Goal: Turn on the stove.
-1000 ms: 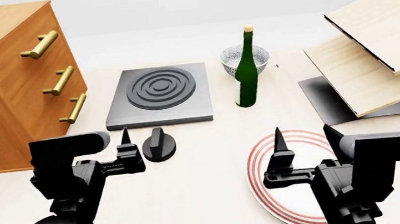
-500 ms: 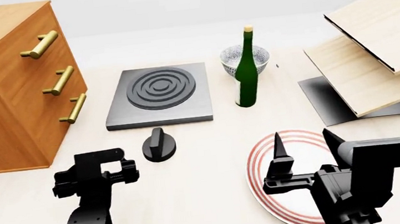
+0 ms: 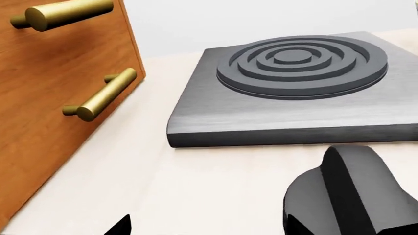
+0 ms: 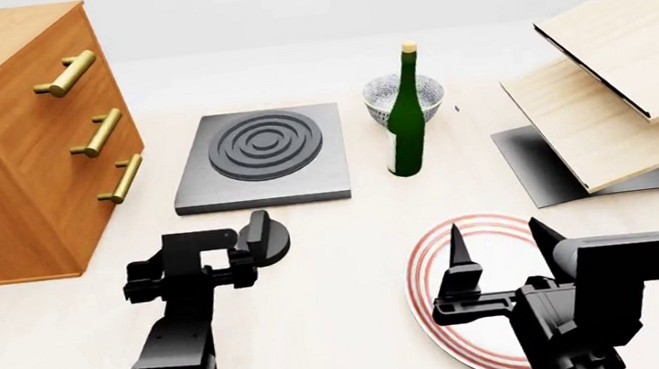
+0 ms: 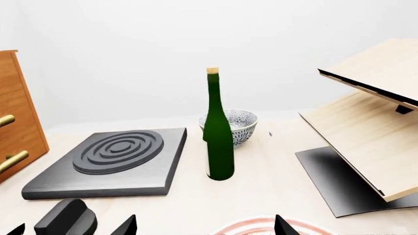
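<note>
The stove [image 4: 260,160] is a dark grey slab with raised black rings, lying flat beside the dresser; it also shows in the left wrist view [image 3: 294,98] and the right wrist view [image 5: 117,156]. Its black round knob [image 4: 264,239] with an upright bar stands on the table in front of the slab. My left gripper [image 4: 243,258] is low at the knob's near-left side and open. In the left wrist view the knob [image 3: 353,191] stands close ahead, by one fingertip of the left gripper [image 3: 209,231], not gripped. My right gripper [image 4: 502,249] is open and empty over a red-ringed plate [image 4: 430,270].
A wooden dresser [image 4: 5,136] with brass handles stands left of the stove. A green bottle [image 4: 405,112] and a patterned bowl [image 4: 425,92] stand right of it. A curved black stand with slanted wooden boards [image 4: 614,90] fills the right side.
My left arm has dropped low and swung forward and right, bringing its gripper from left of the knob up against the knob's near side. The right arm has barely moved.
</note>
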Controlling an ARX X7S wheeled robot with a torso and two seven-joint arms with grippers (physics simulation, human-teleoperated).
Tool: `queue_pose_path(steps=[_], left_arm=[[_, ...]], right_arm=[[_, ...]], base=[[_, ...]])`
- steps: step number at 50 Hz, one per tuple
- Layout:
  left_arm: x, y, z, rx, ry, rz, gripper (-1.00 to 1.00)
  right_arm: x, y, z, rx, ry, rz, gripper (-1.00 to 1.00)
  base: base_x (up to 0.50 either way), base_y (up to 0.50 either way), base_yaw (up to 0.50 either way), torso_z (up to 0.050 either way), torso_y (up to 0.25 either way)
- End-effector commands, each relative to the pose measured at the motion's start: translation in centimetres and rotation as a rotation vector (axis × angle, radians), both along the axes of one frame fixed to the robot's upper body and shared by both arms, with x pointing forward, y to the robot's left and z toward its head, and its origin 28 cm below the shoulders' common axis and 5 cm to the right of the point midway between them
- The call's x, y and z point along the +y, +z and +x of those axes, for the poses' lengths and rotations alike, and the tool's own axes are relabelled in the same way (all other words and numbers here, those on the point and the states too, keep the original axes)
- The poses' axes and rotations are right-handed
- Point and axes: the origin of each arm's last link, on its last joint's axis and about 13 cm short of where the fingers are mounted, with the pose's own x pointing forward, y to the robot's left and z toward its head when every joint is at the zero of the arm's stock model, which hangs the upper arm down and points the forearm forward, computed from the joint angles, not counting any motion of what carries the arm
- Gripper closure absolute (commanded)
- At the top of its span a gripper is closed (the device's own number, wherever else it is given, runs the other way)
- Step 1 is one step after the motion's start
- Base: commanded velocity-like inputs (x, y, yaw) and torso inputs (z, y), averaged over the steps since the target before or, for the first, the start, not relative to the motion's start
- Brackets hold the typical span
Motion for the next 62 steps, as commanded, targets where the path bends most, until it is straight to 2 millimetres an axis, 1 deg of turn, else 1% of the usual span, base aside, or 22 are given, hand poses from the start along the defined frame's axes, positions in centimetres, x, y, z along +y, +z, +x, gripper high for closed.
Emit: queue_pose_path(steps=[1,3,12,17,19,22,23,24,26,28,29,30,31,34,40,41,42,45,62], left_arm=[[-2.7,-0.5,0.3,0.029,-0.077,0.017,-1.00],[-3.6,-0.7,0.1,0.036,-0.107,0.019,-1.00],[-6.4,-1.1,-0.9,0.072,-0.190,-0.001,-1.00],[-7.5,-0.3,-1.3,0.064,-0.235,-0.019,-1.00],[-7.9,0.8,-2.4,0.042,-0.289,-0.031,-1.00],[-7.7,2.6,-3.6,0.019,-0.317,-0.057,-1.00],[-7.2,3.8,-4.5,0.024,-0.313,-0.064,-1.00],[-7.1,4.9,-5.0,0.001,-0.318,-0.082,-1.00],[-6.2,7.1,-6.5,-0.026,-0.302,-0.117,-1.00],[-5.5,8.5,-7.7,-0.044,-0.282,-0.150,-1.00],[-4.9,9.4,-8.6,-0.062,-0.267,-0.175,-1.00],[-4.6,9.7,-9.0,-0.079,-0.253,-0.177,-1.00],[-4.1,10.2,-9.8,-0.103,-0.247,-0.182,-1.00],[-3.3,10.3,-11.0,-0.114,-0.222,-0.189,-1.00],[-2.6,10.2,-12.5,-0.142,-0.208,-0.170,-1.00],[-2.6,10.1,-12.6,-0.150,-0.200,-0.160,-1.00],[-2.6,9.5,-12.7,-0.149,-0.202,-0.140,-1.00],[-2.4,8.8,-12.5,-0.121,-0.193,-0.143,-1.00],[-2.6,8.9,-12.8,-0.115,-0.218,-0.140,-1.00]], right_arm=[[-0.2,-0.1,0.0,0.003,-0.003,0.001,-1.00],[-0.2,-0.1,0.0,0.004,-0.004,0.004,-1.00],[-0.4,-0.1,-0.2,0.003,-0.007,0.012,-1.00],[-0.5,-0.2,-0.2,0.007,-0.008,0.013,-1.00],[-0.6,-0.2,-0.2,0.007,-0.010,0.015,-1.00],[-0.7,-0.2,-0.2,0.008,-0.015,0.016,-1.00],[-0.7,-0.3,-0.3,0.007,-0.018,0.018,-1.00],[-0.7,-0.3,-0.3,0.007,-0.021,0.018,-1.00],[-0.7,-0.4,-0.2,0.010,-0.024,0.020,-1.00],[-0.6,-0.4,-0.2,0.011,-0.023,0.020,-1.00],[-0.5,-0.5,-0.2,0.012,-0.019,0.021,-1.00],[-0.4,-0.5,-0.2,0.010,-0.018,0.019,-1.00],[-0.3,-0.6,-0.2,0.012,-0.016,0.019,-1.00],[-0.3,-0.7,-0.2,0.012,-0.017,0.016,-1.00],[-0.2,-0.9,0.0,0.018,-0.019,0.006,-1.00],[-0.3,-0.9,0.0,0.020,-0.021,0.006,-1.00],[-0.3,-0.9,0.1,0.023,-0.021,0.006,-1.00],[-0.2,-1.0,0.1,0.027,-0.022,0.005,-1.00],[-0.2,-0.8,0.1,0.023,-0.026,-0.005,-1.00]], base=[[0.00,0.00,0.00,0.000,0.000],[0.00,0.00,0.00,0.000,0.000],[0.00,0.00,0.00,0.000,0.000],[0.00,0.00,0.00,0.000,0.000],[0.00,0.00,0.00,0.000,0.000],[0.00,0.00,0.00,0.000,0.000],[0.00,0.00,0.00,0.000,0.000],[0.00,0.00,0.00,0.000,0.000],[0.00,0.00,0.00,0.000,0.000],[0.00,0.00,0.00,0.000,0.000],[0.00,0.00,0.00,0.000,0.000],[0.00,0.00,0.00,0.000,0.000],[0.00,0.00,0.00,0.000,0.000],[0.00,0.00,0.00,0.000,0.000],[0.00,0.00,0.00,0.000,0.000],[0.00,0.00,0.00,0.000,0.000],[0.00,0.00,0.00,0.000,0.000],[0.00,0.00,0.00,0.000,0.000],[0.00,0.00,0.00,0.000,0.000]])
